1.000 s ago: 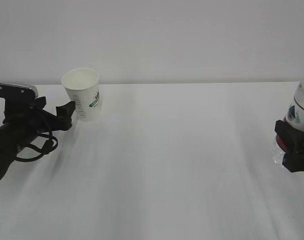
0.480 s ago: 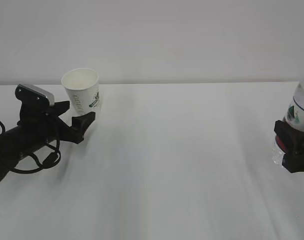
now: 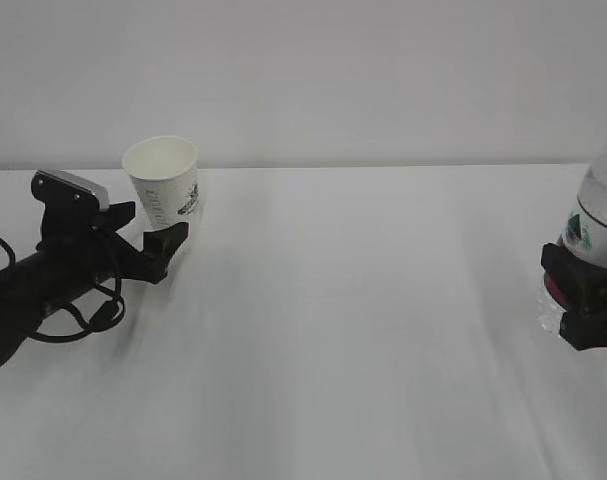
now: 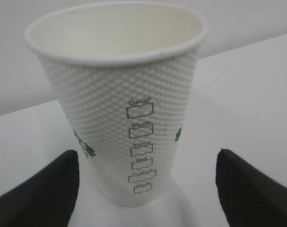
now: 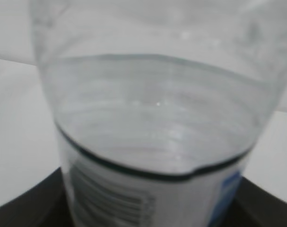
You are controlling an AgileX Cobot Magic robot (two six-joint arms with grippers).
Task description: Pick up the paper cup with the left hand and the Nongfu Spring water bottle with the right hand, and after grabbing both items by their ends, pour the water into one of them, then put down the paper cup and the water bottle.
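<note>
White table, pale wall behind. Exterior: left hand lies low, jaws spread beside the upright paper cup; right hand clamps the Nongfu Spring water bottle at the right edge. Left wrist: fingers flank the cup, not touching (printed checkboxes legible). Right wrist: waterline visible in the bottle.

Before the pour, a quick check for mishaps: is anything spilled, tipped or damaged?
Nothing stands out. The cup stands upright and undented between the open left tool; the table looks dry. The bottle is upright in the right tool, partly cut off at the frame edge.
</note>
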